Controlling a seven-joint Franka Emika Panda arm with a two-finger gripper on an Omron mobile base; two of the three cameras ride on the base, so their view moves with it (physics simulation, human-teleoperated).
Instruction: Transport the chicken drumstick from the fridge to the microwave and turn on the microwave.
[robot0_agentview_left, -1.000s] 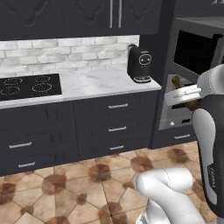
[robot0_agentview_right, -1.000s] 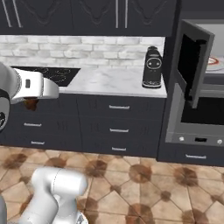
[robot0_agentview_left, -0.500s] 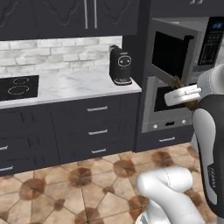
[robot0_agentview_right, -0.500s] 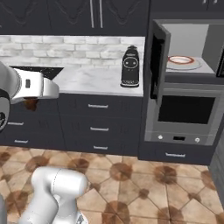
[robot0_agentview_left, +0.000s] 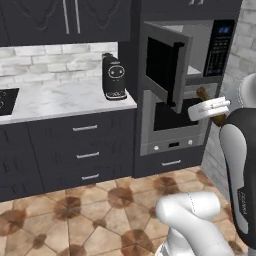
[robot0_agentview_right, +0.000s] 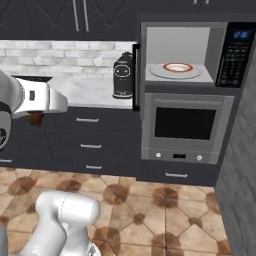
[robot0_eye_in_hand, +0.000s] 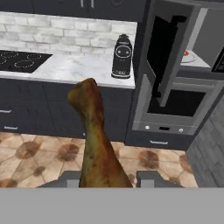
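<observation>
Lengthwise, chicken drumstick (robot0_eye_in_hand: 97, 140) clamped in claw (robot0_eye_in_hand: 106, 178), knobbed end outward (toward counter (robot0_eye_in_hand: 65, 70)).

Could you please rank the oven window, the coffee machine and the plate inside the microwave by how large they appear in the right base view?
1. oven window, clearly the largest.
2. coffee machine.
3. plate, wide but thin; it sits deeper in the microwave, so its rank against the coffee machine is unsure.

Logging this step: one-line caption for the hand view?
Gripper holds golden-brown chicken drumstick, facing open grey microwave.
</observation>
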